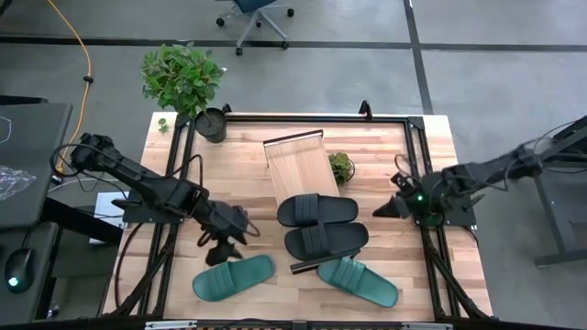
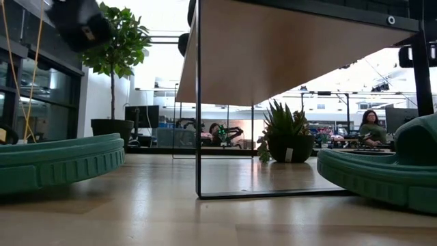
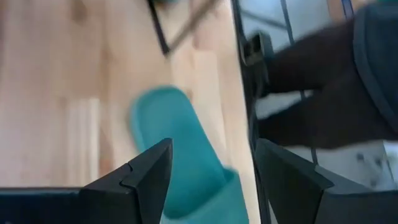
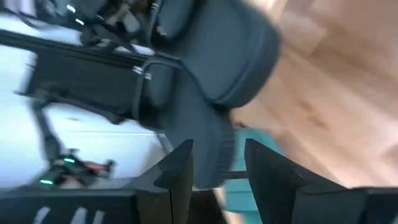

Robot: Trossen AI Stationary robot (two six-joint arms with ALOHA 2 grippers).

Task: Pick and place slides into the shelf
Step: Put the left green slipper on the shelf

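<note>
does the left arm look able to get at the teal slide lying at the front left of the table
Probably yes. The left gripper hangs open just above and behind the left teal slide, and nothing lies between them; the black slides sit off to the side.

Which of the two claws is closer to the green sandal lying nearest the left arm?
The left. The left claw hangs open just beside and above that green sandal, close to its end. The right claw is far across the table, beyond both black sandals.

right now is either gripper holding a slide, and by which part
No. The left gripper hangs open above the teal slide; the right gripper stands beside the black slides with nothing between its fingers.
</note>
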